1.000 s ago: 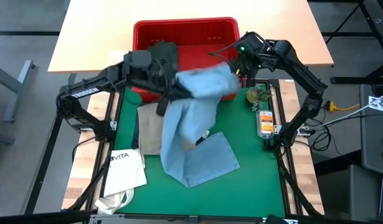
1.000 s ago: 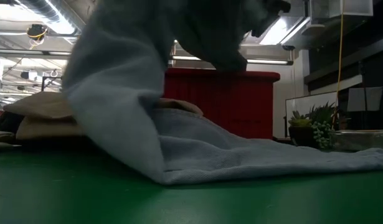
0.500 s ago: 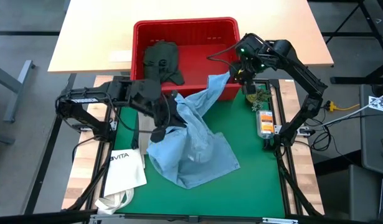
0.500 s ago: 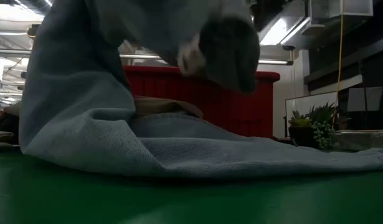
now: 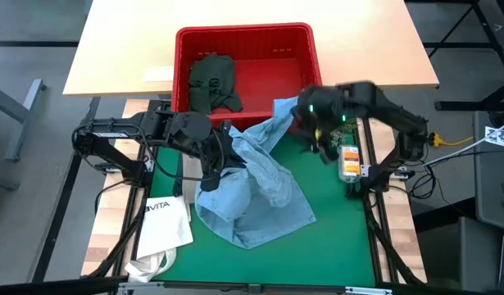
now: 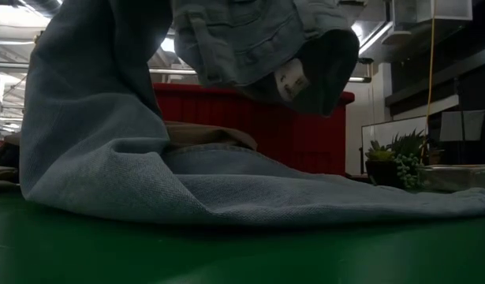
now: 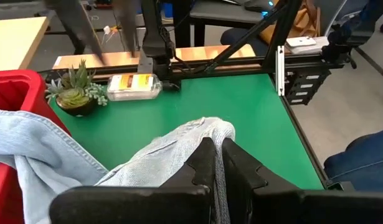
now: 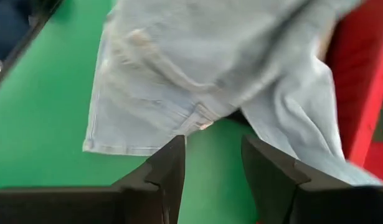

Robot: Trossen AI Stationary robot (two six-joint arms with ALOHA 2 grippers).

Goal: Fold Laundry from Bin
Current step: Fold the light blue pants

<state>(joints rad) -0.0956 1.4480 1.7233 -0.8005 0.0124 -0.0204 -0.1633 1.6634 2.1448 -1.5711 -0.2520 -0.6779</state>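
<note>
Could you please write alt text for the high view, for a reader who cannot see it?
The left gripper is shut on the light blue jeans, heaped on the green mat with one end draped over the rim of the red bin. The right gripper hangs open beside them; a dark green garment lies in the bin.

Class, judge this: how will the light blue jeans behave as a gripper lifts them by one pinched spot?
Probably floppy: the light blue jeans sag in folds from the left gripper. Likely weighty for cloth, since thick denim trails across the mat. Unlikely to slip, pinched firmly.

grey floor [image 5: 38, 49], wooden tabletop [image 5: 120, 49], ceiling lights [image 6: 368, 35]
</note>
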